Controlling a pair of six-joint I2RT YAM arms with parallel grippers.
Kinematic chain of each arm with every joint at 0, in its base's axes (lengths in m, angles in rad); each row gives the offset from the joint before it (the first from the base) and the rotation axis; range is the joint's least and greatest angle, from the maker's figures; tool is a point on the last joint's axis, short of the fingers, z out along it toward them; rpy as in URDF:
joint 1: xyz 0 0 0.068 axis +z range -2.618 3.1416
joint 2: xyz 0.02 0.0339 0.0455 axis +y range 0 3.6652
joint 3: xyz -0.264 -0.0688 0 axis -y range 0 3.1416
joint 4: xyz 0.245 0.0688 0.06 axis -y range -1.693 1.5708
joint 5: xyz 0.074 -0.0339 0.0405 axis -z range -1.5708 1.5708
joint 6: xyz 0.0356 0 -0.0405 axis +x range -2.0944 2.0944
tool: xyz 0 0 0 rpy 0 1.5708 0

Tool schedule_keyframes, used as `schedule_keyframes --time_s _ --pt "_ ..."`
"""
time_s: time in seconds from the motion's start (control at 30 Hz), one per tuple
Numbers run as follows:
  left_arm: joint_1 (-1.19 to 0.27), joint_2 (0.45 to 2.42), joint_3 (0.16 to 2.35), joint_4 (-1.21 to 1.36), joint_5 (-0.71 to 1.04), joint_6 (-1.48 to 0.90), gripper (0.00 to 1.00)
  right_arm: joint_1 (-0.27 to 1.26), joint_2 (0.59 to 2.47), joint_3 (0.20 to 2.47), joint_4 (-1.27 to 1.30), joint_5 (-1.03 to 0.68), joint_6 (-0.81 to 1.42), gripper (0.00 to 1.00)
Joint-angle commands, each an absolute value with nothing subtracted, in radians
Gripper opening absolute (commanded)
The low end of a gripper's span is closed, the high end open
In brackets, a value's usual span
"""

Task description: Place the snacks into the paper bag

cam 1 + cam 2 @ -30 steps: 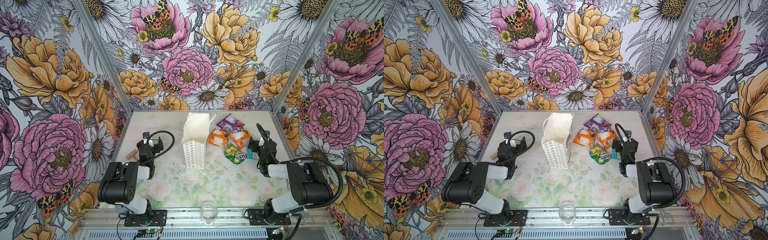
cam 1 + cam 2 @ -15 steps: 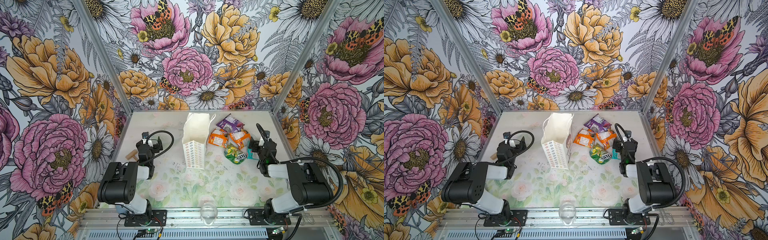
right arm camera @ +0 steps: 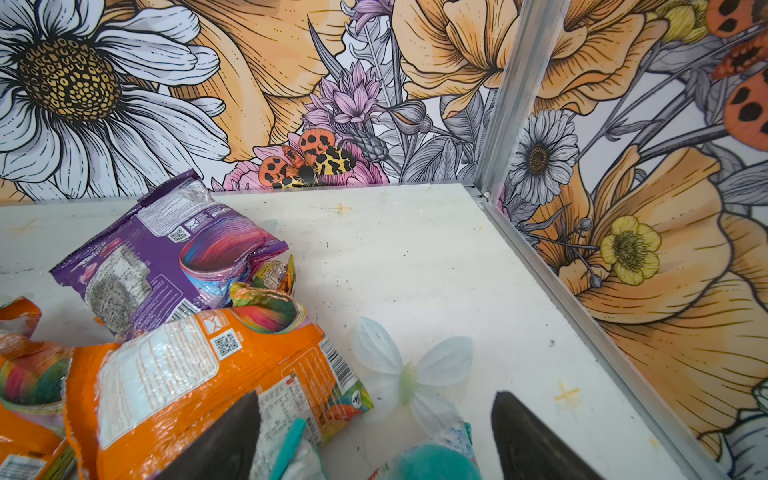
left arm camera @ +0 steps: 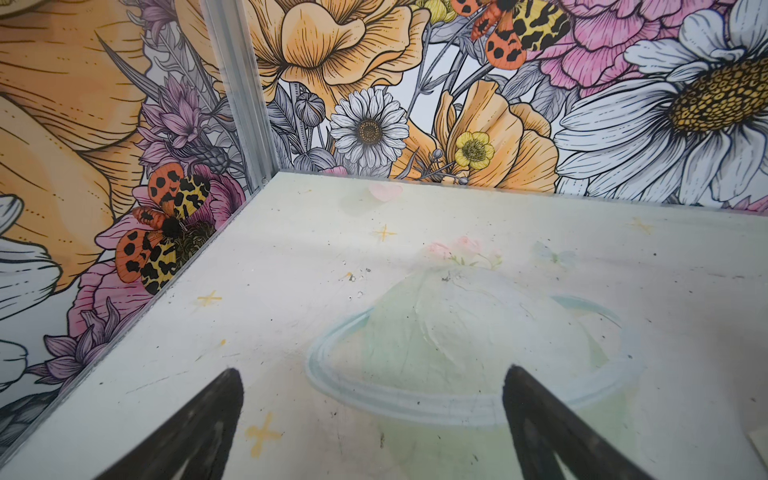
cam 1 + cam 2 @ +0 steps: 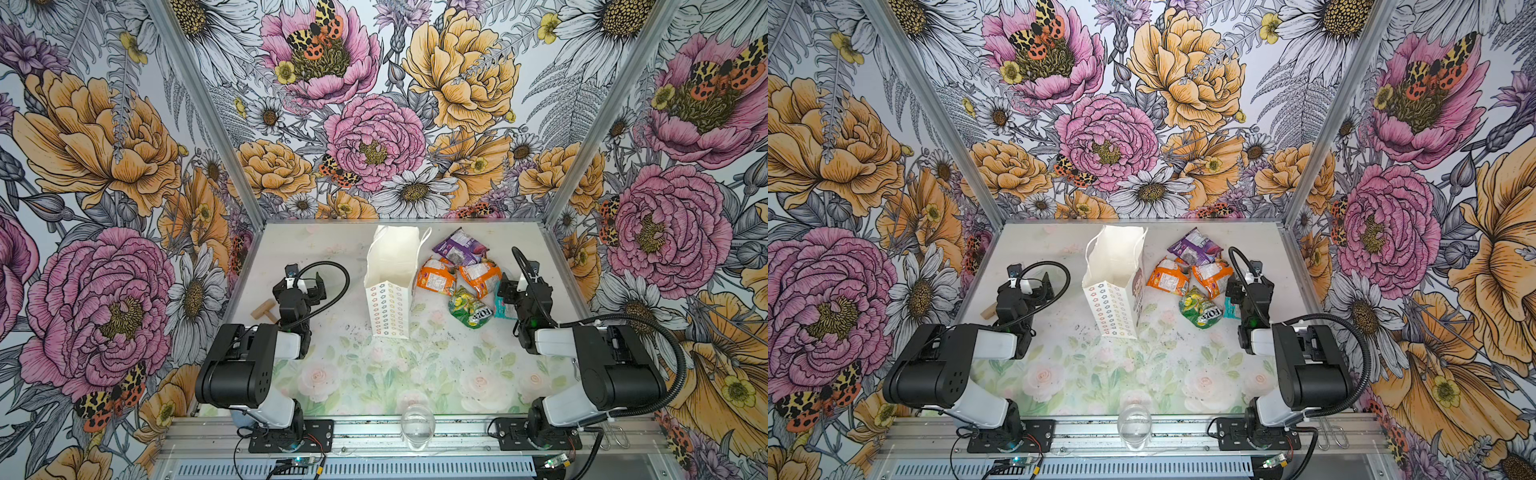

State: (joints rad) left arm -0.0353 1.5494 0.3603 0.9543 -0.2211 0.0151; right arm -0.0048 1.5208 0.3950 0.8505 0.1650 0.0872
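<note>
Snacks (image 5: 1208, 276) lie in a loose heap on the table (image 4: 291, 257), just right of the paper bag (image 5: 390, 291), which stands upright and open at the middle. Nearest is the green-yellow packet (image 5: 469, 309), with the teal packet (image 5: 500, 309) just right of it. Behind them lie an orange packet (image 5: 436, 280) and a second orange packet (image 5: 482, 274), and the purple packet (image 5: 461, 247) is farthest. The right gripper (image 3: 376, 395) is spread wide astride the teal packet; contact is hard to judge. The left gripper (image 4: 372, 372), left of the bag, gapes over bare table.
</note>
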Motion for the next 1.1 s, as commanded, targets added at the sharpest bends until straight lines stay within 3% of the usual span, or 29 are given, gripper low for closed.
schedule_keyframes --time_s 0.0,0.2,0.37,0.63,0.87,1.07 --pt "-0.046 1.5 0.344 0.969 -0.264 0.019 0.99 0.002 1.534 0.387 0.877 0.181 0.082 0.89" --pt "-0.067 1.363 0.354 0.836 -0.293 0.037 0.99 0.003 1.53 0.389 0.874 0.181 0.077 0.89" --pt "-0.07 1.223 0.361 0.729 -0.277 0.027 0.99 0.004 1.419 0.52 0.551 0.177 0.077 0.88" --pt "-0.08 0.962 0.413 0.432 -0.325 -0.078 0.99 0.006 1.23 0.643 0.253 0.144 0.138 0.9" --pt "-0.085 0.691 0.471 0.153 -0.312 -0.214 0.99 0.011 1.229 0.962 -0.241 0.064 0.183 0.91" --pt "-0.098 0.566 0.58 -0.044 -0.258 -0.305 0.99 0.015 1.244 1.145 -0.462 -0.064 0.23 0.92"
